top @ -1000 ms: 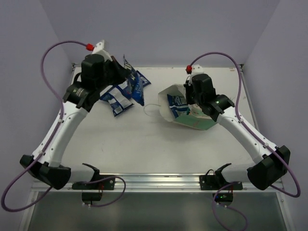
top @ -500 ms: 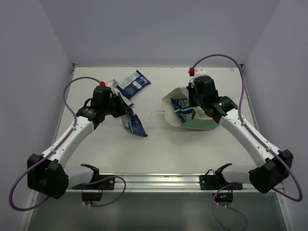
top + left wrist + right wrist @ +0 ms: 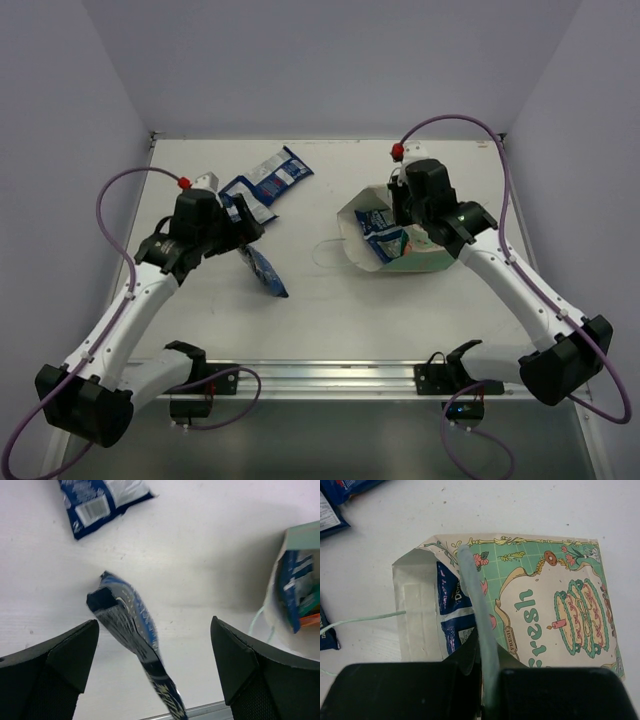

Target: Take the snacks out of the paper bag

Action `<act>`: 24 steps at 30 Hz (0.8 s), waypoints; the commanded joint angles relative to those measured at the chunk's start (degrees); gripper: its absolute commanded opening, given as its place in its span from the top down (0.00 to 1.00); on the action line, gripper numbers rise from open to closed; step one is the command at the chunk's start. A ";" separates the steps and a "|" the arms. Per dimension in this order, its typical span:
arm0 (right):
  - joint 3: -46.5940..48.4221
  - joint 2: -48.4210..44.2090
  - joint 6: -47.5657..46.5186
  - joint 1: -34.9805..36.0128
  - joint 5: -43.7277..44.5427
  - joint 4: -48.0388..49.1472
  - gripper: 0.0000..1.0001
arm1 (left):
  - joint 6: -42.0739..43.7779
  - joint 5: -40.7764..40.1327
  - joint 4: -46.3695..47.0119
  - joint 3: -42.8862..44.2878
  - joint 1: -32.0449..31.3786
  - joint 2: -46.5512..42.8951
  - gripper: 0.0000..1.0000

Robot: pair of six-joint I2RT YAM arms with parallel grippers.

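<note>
Packet (image 3: pixel 131 639) sits loose between wide-spread left jaws; right jaws clench the paper bag (image 3: pixel 555 615) handle (image 3: pixel 474 597).

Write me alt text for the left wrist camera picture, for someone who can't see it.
The left hand is wide open over a white table, a dark blue snack packet tilted between its fingers. A blue-and-white packet lies at top left, and the paper bag at the right edge shows packets inside.

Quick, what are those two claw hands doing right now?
Left gripper: jaws open, gripping nothing.
Right gripper: jaws shut on the handle of the paper bag.
</note>
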 commanded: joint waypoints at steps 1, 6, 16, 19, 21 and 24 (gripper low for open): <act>5.12 -1.81 -1.00 -0.29 -1.70 -2.16 1.00 | 2.37 -1.45 -0.73 11.60 0.44 1.87 0.00; 8.46 -0.93 -1.00 -0.29 -0.74 -4.53 1.00 | 1.58 6.30 -0.29 24.00 -2.27 9.08 0.00; 11.72 0.83 0.23 -0.29 -0.47 -5.59 1.00 | -4.92 10.25 6.73 27.70 -16.50 16.55 0.10; 11.98 1.53 0.94 -0.29 -0.21 -5.68 1.00 | -7.56 10.87 9.28 29.27 -21.07 19.01 0.11; 11.64 1.80 1.55 -0.38 -0.21 -5.07 1.00 | -8.00 10.61 9.56 31.38 -23.19 21.03 0.13; 10.58 1.97 1.99 -0.29 -0.21 -4.02 1.00 | -7.65 9.47 9.56 36.48 -26.27 23.58 0.15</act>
